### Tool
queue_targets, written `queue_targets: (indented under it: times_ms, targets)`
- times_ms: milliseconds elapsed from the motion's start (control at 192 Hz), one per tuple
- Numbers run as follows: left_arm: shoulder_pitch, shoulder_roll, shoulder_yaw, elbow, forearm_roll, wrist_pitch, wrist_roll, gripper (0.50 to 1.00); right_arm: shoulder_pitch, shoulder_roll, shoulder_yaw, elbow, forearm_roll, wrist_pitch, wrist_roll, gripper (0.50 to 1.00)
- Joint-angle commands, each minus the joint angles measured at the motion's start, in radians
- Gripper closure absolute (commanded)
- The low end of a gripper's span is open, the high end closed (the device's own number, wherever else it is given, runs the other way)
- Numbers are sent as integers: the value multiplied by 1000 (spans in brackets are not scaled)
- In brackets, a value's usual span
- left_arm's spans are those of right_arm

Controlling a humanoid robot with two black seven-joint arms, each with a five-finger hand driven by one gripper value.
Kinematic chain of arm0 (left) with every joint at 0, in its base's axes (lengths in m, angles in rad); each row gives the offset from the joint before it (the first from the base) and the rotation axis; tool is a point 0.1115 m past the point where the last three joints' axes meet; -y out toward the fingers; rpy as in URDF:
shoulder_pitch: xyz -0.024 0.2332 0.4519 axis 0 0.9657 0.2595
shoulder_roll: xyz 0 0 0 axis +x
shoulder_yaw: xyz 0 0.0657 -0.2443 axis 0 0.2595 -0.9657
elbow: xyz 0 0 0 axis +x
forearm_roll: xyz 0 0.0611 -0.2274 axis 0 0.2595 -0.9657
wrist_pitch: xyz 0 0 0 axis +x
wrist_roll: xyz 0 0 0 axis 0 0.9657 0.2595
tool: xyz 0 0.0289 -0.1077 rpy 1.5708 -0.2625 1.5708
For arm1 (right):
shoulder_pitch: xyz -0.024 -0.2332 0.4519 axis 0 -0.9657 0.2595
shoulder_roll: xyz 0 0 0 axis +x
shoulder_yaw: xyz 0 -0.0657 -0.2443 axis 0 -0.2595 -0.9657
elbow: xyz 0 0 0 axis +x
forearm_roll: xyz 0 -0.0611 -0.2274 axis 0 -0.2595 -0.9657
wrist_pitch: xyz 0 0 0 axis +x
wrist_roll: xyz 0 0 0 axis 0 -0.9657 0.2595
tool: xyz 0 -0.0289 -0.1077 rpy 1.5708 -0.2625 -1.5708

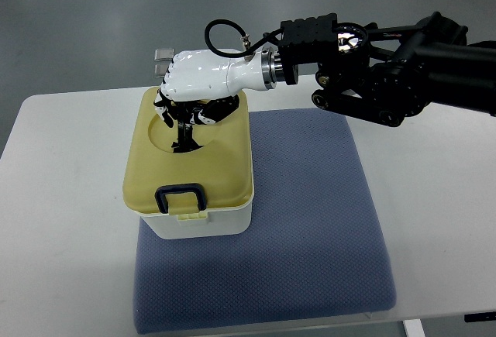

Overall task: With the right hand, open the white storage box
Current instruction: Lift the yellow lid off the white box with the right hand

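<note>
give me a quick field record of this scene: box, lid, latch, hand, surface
box: white storage box, sits on the left part of the mat
lid: pale yellow lid, on the box, looks closed
latch: dark blue clasp at the lid's near edge, looks flipped up
hand: right hand over the lid's far part, fingers curled down at the round recess
surface: blue mat on a white table
left hand: not in view

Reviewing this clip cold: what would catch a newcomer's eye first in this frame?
First, the glossy white right hand on its black arm, reaching in from the right and hanging over the far part of the pale yellow lid, its dark fingers pointing down into the lid's round recess. Next, the white storage box itself, lid shut, black-framed latch at the near edge, sitting on the left part of a blue mat on the white table.
</note>
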Motion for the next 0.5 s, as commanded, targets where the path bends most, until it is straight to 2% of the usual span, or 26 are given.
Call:
queue_targets:
  times_ms: [0, 187, 494]
  targets:
    - [0, 0, 0, 2, -1, 0, 0, 500, 7, -5, 3, 1, 3, -4, 0, 1000]
    - [0, 0, 0, 2, -1, 0, 0, 500, 55, -35, 13, 2, 14, -4, 0, 1000]
    - [0, 0, 2, 0, 1, 0, 0, 500, 76, -173, 56, 30, 16, -12, 0, 1000]
